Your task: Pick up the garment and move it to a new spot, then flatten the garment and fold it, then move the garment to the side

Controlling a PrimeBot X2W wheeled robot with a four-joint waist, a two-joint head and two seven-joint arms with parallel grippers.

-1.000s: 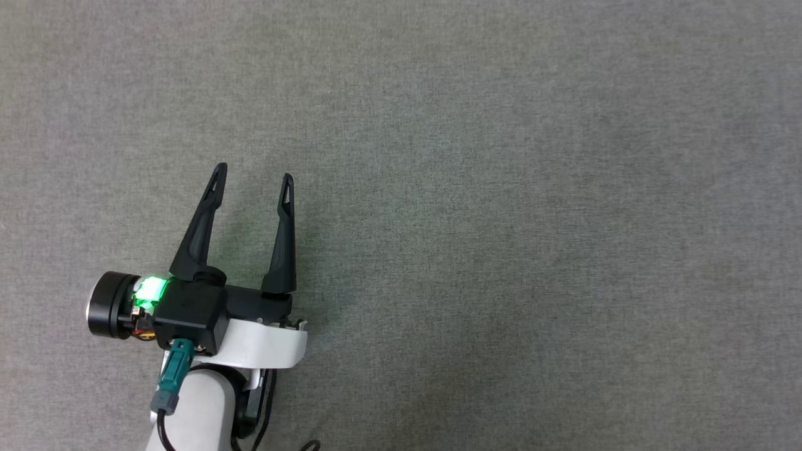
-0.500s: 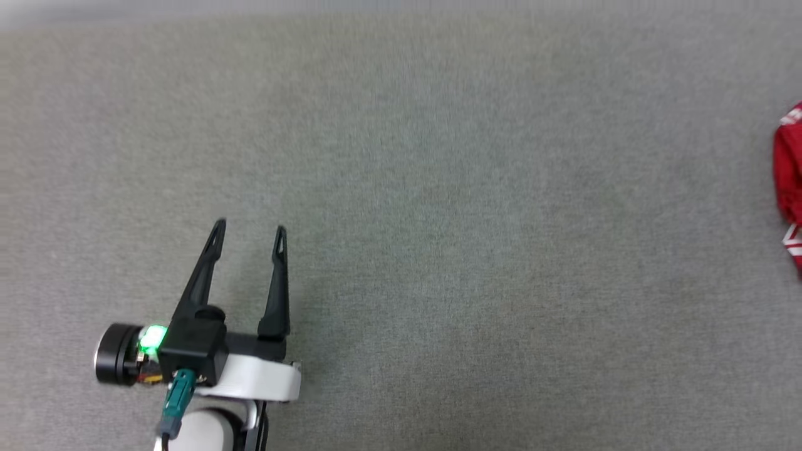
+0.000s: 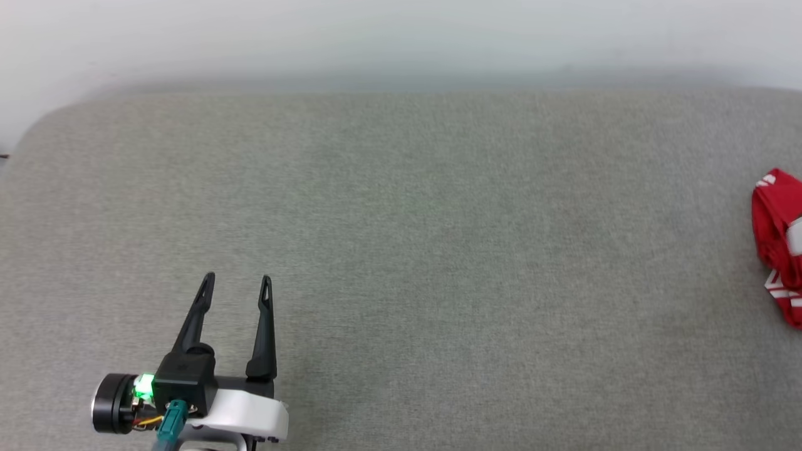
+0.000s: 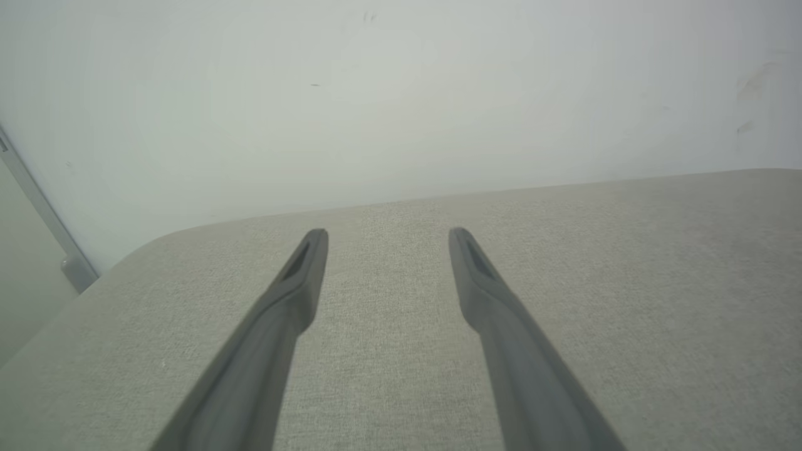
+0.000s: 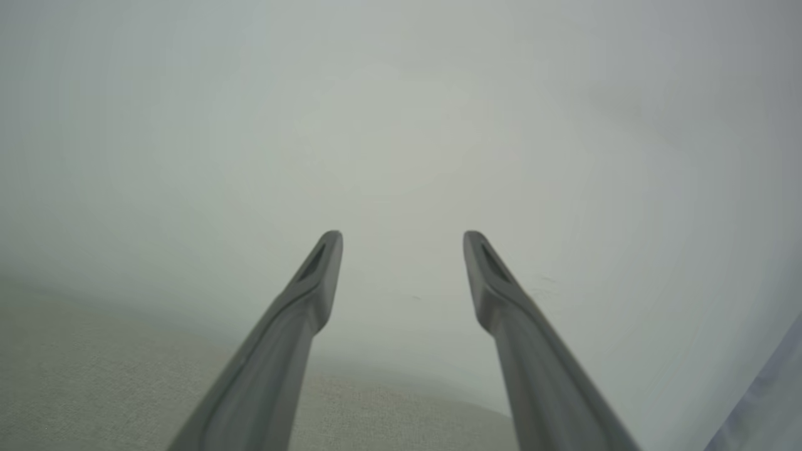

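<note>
The garment (image 3: 779, 241), red with white striped trim, lies bunched at the far right edge of the head view, cut off by the frame. My left gripper (image 3: 237, 283) stands open at the lower left, far from it, with nothing between its fingers. The left wrist view has that same gripper (image 4: 387, 237) open above the grey cloth. In the right wrist view my right gripper (image 5: 401, 239) is open and empty, pointing at a pale wall, well above the surface.
The grey fabric surface (image 3: 438, 250) stretches wide between my left gripper and the garment. Its far edge meets a pale wall (image 3: 401, 37), with a rounded corner (image 3: 44, 119) at the far left.
The head camera has tilted up, bringing the wall and the surface's far edge into view, with the garment appearing at the right. My left gripper stays open.
</note>
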